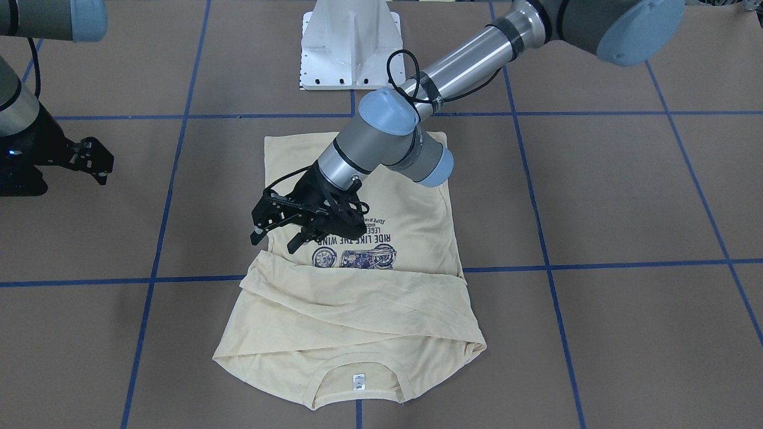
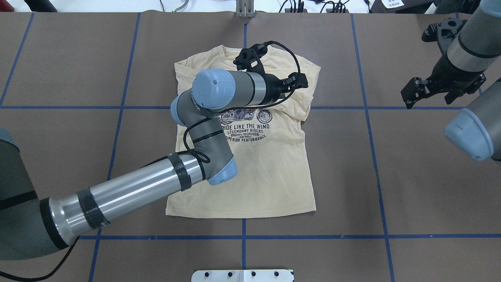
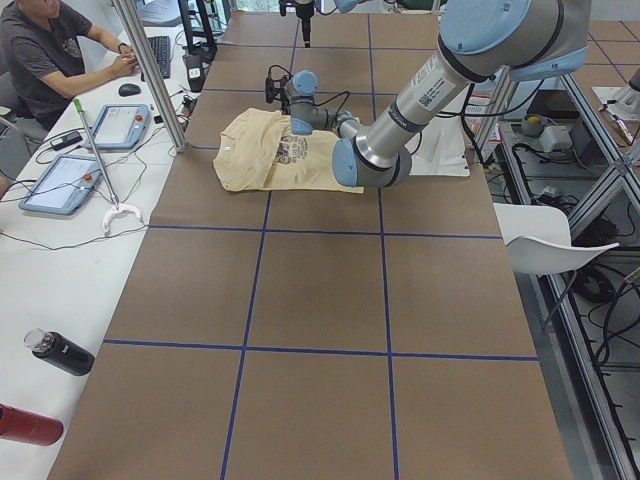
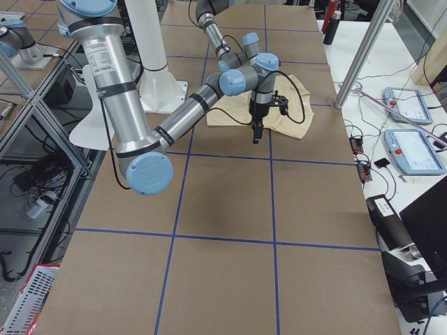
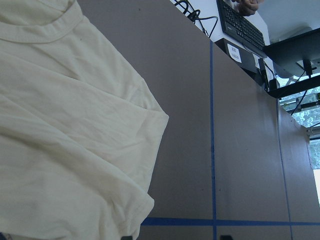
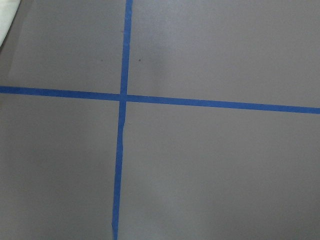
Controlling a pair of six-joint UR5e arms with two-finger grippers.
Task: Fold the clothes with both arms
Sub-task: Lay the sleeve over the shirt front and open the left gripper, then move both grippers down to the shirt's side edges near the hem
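T-shirt (image 2: 274, 168) reads "RIDE LIKE THE WIND", "LEGENDARY RIDERS".

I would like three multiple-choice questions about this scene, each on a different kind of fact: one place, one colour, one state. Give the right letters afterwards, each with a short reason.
1. Where is the left gripper?
A. Above the T-shirt, beside its print
B. Over bare table, far from the T-shirt
C. On the white pedestal

2. What colour is the print on the T-shirt?
A. Red
B. Navy
C. Green

3. In what state is the left gripper?
A. Shut on a sleeve
B. Shut on the collar
C. Open, holding nothing

Answers:
1 A: in the front-facing view the left gripper hangs over the cream fabric, right by the motorcycle print.
2 B: the lettering and motorcycle are dark blue on the pale fabric.
3 C: its fingers stand apart, with nothing between them.
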